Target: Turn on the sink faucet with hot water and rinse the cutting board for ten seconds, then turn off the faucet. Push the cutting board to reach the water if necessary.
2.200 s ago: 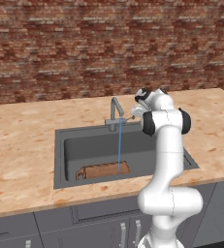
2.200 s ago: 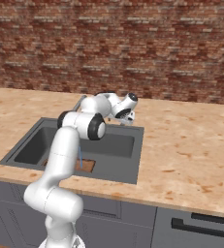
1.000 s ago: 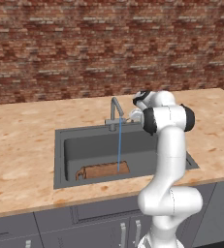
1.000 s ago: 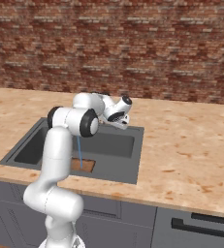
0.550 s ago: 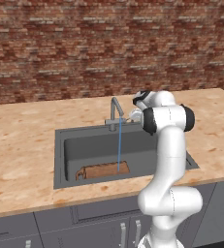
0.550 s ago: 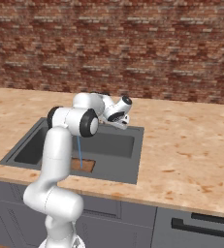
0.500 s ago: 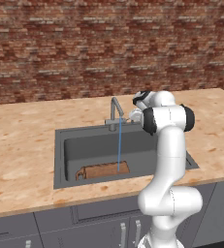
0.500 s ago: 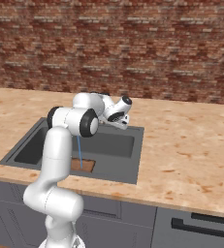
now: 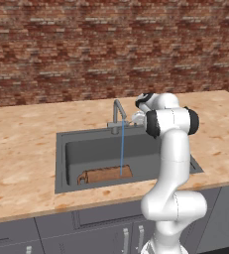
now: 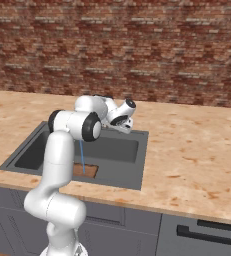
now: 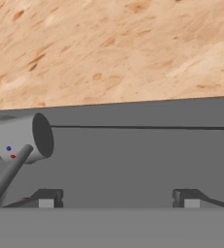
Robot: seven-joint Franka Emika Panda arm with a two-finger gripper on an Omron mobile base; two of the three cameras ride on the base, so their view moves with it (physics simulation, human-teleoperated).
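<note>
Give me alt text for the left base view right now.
A thin blue stream of water falls from the sink faucet onto the cutting board lying at the sink front, while the white arm's end effector sits beside the faucet base.

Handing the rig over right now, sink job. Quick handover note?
Gripper: fingers apart, holding nothing, beside the faucet lever at the back rim of the sink.
Water is on, a thin blue stream landing on the cutting board, which lies at the sink's front wall.
Done: faucet on, board under the water, no push needed.
Left: finish the rinse, then shut the faucet. Cannot tell whether it is set to hot.
</note>
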